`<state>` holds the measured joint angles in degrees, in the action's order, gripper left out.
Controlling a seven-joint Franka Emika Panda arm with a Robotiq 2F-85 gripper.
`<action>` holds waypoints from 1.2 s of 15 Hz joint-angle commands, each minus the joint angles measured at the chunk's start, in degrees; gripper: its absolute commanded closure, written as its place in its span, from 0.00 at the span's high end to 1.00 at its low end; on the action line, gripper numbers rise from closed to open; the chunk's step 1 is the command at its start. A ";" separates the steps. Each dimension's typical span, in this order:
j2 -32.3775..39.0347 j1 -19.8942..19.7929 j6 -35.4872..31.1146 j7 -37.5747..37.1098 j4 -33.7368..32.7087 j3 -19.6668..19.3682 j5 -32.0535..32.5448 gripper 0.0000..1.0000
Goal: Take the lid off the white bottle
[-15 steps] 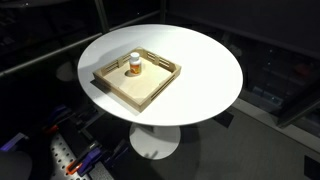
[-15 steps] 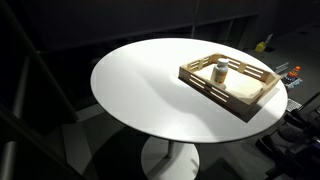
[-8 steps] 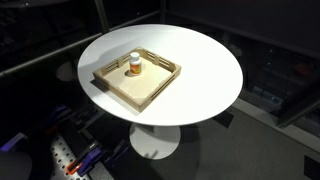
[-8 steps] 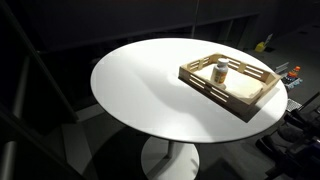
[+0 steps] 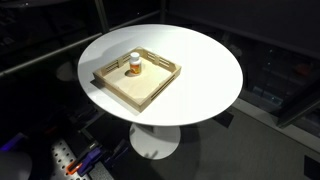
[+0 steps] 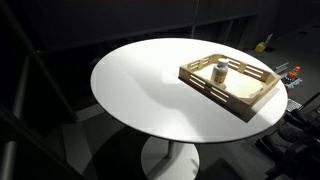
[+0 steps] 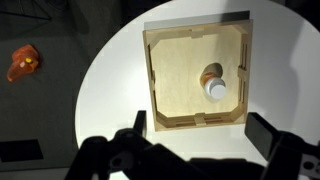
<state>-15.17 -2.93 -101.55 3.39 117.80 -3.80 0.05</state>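
The white bottle point(image 5: 134, 68) stands upright in a wooden tray point(image 5: 143, 90) on a round white table point(image 5: 205, 60). It has an orange body and a white lid point(image 5: 134, 57) on top. Both also show in an exterior view, bottle point(image 6: 221, 74) and lid point(image 6: 221, 64), inside the tray point(image 6: 243, 96). In the wrist view I look down on the lid point(image 7: 216, 89) near the tray's right wall point(image 7: 244, 70). My gripper point(image 7: 203, 135) is open and empty, high above the table, short of the tray's near rim. It does not show in the exterior views.
The tray sits towards one side of the table point(image 6: 150, 85), which stands on a single pedestal base point(image 5: 155, 143). The surroundings are dark. An orange object point(image 7: 24, 62) lies on the floor beyond the table edge. A yellow item point(image 6: 262, 45) sits behind the table.
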 commanded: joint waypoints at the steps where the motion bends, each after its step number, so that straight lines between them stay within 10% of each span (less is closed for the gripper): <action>1: 2.23 0.43 -4.19 -1.49 0.72 1.46 2.04 1.00; 18: 21.41 5.02 -20.57 -11.34 2.86 5.77 4.46 1.00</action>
<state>3.34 1.50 -120.13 -5.63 121.35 1.70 4.70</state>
